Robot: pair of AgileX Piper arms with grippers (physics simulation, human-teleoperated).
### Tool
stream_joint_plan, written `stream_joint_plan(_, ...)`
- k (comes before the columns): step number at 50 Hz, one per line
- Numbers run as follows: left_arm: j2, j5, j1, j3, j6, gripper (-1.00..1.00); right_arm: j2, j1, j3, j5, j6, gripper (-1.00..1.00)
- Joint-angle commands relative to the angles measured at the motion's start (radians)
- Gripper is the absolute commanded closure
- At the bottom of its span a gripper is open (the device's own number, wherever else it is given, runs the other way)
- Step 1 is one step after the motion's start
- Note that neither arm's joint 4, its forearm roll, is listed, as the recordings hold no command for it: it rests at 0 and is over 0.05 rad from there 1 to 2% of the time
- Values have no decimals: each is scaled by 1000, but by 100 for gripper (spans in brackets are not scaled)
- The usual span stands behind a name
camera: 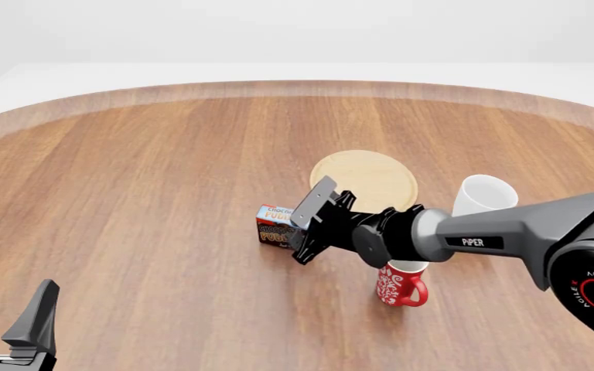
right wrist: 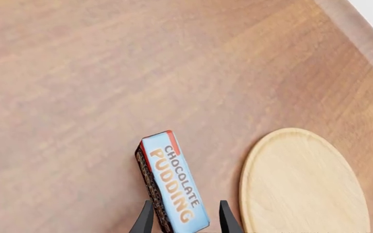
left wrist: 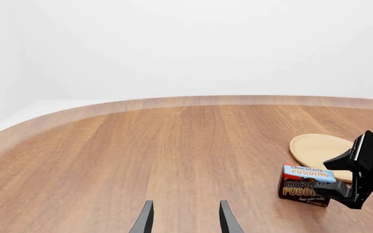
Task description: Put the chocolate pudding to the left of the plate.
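The chocolate pudding [camera: 272, 226] is a small dark brown carton with a light blue top. It stands on the wooden table just left of and nearer than the round tan plate [camera: 365, 178]. My right gripper [camera: 295, 232] is open, one finger on each side of the carton, with a small gap showing in the right wrist view. There the carton [right wrist: 173, 187] lies between the fingers [right wrist: 145, 218], and the plate [right wrist: 303, 187] is beside it. My left gripper [camera: 6, 311] is open and empty at the near left. The left wrist view shows the carton [left wrist: 303, 184], the plate [left wrist: 317, 147] and the right gripper [left wrist: 337, 182].
A white mug [camera: 481, 194] stands right of the plate. A red patterned mug [camera: 401, 284] stands nearer, under the right arm [camera: 483, 232]. The table's far edge [camera: 297, 86] runs straight across the back.
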State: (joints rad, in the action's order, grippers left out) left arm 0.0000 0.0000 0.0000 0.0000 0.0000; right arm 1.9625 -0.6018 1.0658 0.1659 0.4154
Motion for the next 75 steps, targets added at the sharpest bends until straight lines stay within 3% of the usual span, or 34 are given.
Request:
stream_joint_plan(1,0,0,0,0,0,-100,12,14,1,6,0,-100)
stream_joint_plan(13,0,0,0,0,0,-100,28,7,0,23,-8,-100)
stream_joint_plan(14,0,0,0,0,0,-100,26,6,0,25,-8,100)
stream_joint_plan(45,0,0,0,0,0,-100,-188,-35,-151,48,-66,100)
stream_joint_plan(58,0,0,0,0,0,-100,-197,-14,-10,-69,-7,100)
stream_joint_plan(75,0,0,0,0,0,-100,-133,1,175,-166,22,100)
